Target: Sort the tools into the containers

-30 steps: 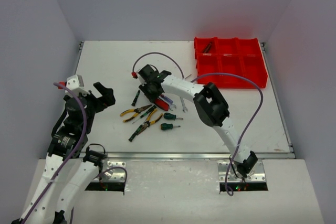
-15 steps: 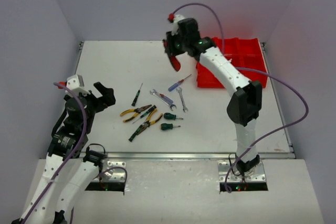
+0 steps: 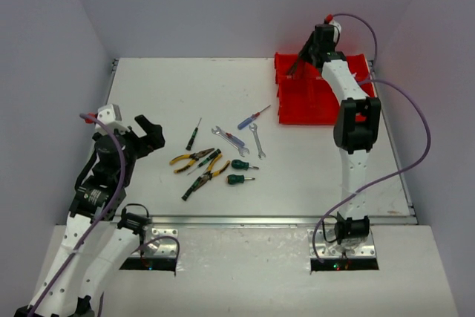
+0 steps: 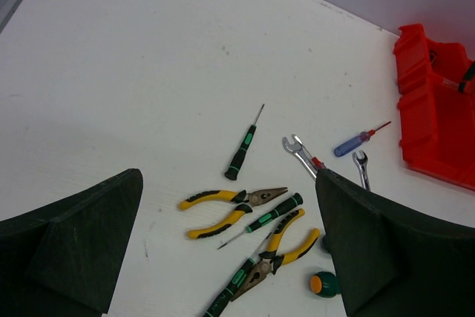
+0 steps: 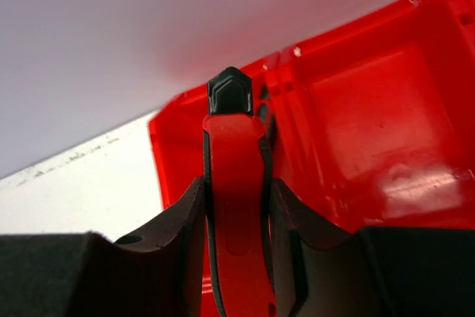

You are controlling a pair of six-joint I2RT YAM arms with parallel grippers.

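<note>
A red utility knife is riding in the right gripper (image 5: 236, 213), whose fingers are pressing on either side of its body. A second ago that gripper was working down in the pile at the middle of the table (image 3: 148, 87). Half a second ago it was swinging up through the air with the red tool. Now it is hovering over the far-left corner of the red bins (image 3: 326, 115), close to the back wall. One tool fewer is lying on the table, and a drop is probably coming next (the knife is not yet resting in any compartment). The left gripper (image 4: 228, 183) is staying where it was over the left of the table, fingers spread wide and gripping nothing.

In the bins, a dark thing (image 3: 294, 67) is sitting in the far-left compartment; I cannot tell which tool it is. The other compartments are looking bare from above, though the arm is hiding part of them. Yellow pliers (image 4: 223, 209), green screwdrivers (image 4: 241, 155), a blue screwdriver (image 4: 350, 142) and wrenches (image 4: 361, 167) are waiting on the table outside the bins.
</note>
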